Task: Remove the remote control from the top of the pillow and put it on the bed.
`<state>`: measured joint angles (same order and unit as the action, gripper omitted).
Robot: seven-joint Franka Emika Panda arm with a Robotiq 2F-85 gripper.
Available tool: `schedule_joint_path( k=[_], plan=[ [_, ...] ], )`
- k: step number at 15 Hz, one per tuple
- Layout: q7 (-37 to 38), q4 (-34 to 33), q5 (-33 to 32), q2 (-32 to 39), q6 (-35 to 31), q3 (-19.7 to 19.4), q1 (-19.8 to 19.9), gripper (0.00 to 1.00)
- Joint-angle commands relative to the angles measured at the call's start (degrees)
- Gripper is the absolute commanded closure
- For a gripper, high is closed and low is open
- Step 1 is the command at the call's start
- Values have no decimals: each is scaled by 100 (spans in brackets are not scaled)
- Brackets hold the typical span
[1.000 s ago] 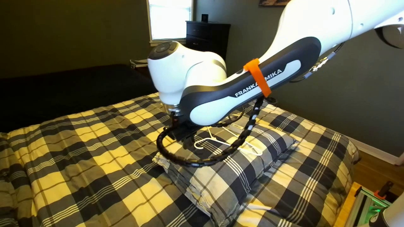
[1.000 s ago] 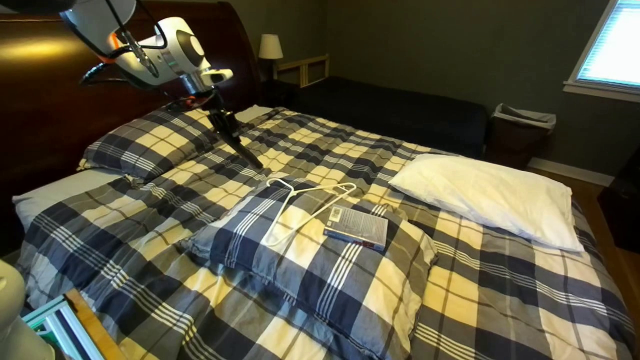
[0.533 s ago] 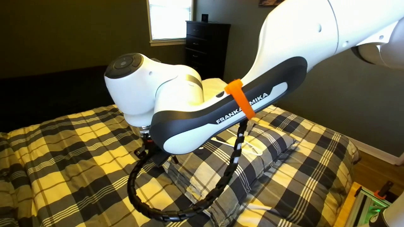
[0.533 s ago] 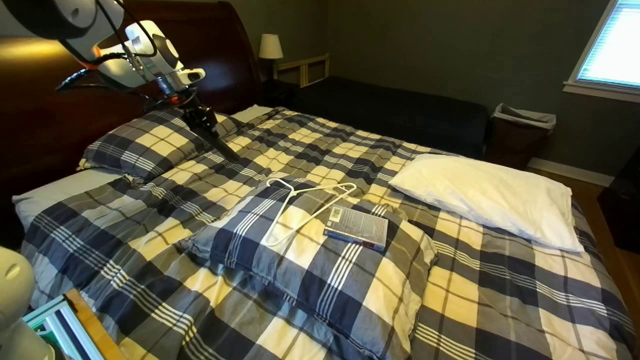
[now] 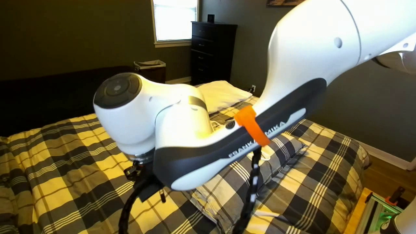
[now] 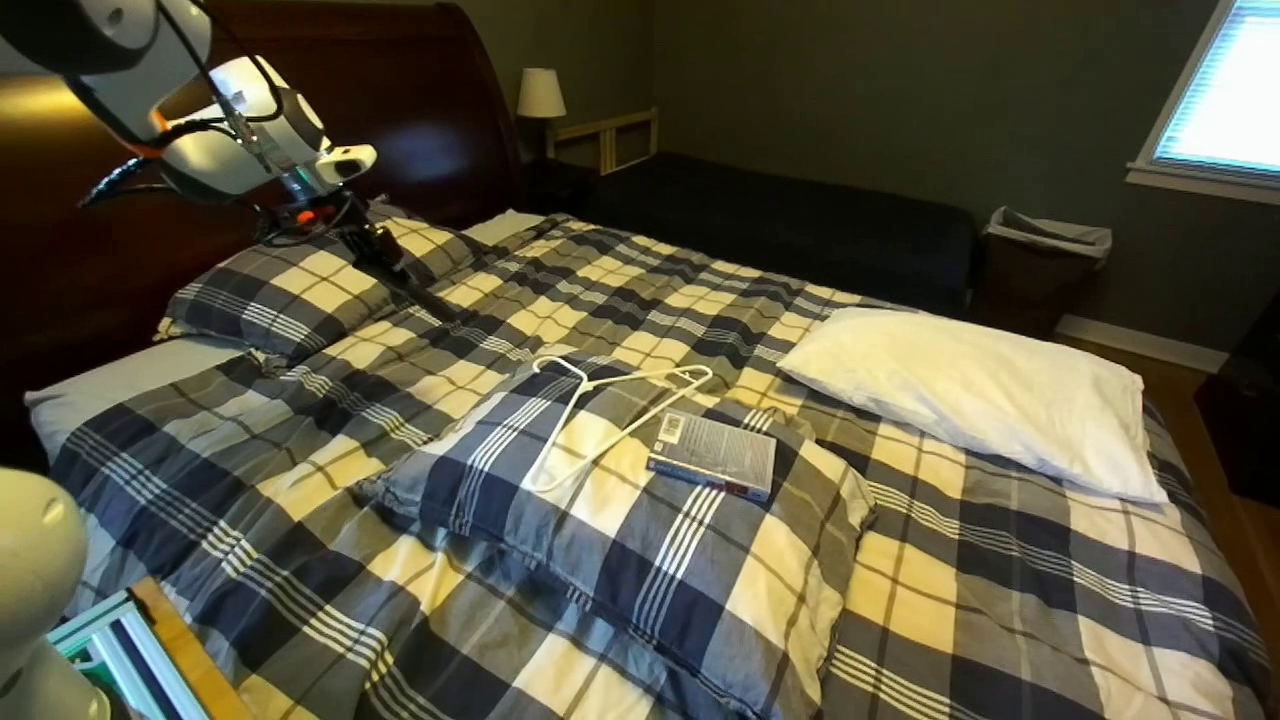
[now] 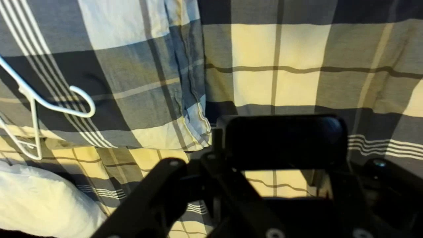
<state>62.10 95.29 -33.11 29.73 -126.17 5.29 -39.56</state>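
Our hand point(image 6: 395, 275) is clamped on the remote control point(image 7: 286, 142), its long axis slanting down, over the bed point(image 6: 1000, 580) between the plaid pillow point(image 6: 620, 520) and the edge at the headboard point(image 6: 420, 90). Lowering seems our next move; how high the remote control hangs, we can't judge.

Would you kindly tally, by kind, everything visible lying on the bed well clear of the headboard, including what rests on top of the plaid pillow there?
Pillows: 2 (plaid pillow, white pillow)
Clothes hanger: 1
Book: 1
Total: 4
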Motion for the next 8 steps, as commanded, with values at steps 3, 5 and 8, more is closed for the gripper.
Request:
schedule_joint_path(
  k=[3, 5, 8],
  plan=[
    [2337, 727, -864, 128, -196, -1358, -1949, 71],
    [2954, 846, -1751, 325, -35, -1068, -1992, 71],
    [3069, 908, -2757, 615, -150, -868, -1937, 71]
  ],
)
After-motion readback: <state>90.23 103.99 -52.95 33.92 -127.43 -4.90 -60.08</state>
